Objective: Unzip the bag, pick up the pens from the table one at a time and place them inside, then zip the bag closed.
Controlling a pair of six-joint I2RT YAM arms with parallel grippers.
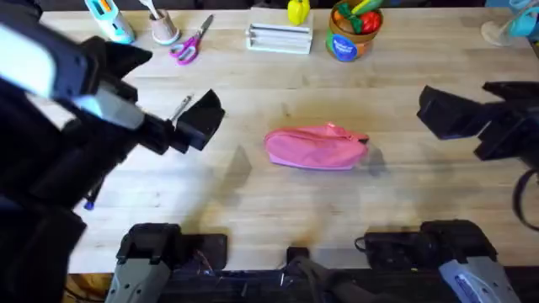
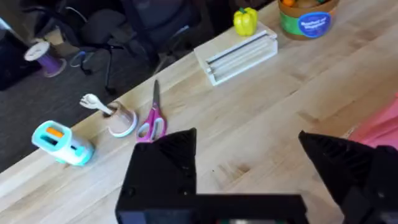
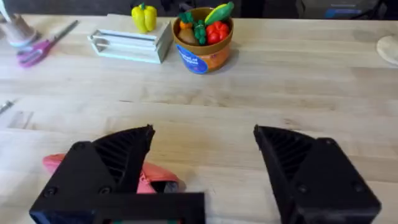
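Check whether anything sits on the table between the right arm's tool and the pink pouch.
Nothing visible does. Bare light wooden tabletop lies between the open right tool and the soft pink fabric pouch; the tub of toy vegetables stands far back.

Dark grey carpet floor beyond the table edge, black office chairs behind.

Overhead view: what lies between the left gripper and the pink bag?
Bare table; nothing lies between the left gripper and the bag in the overhead view.
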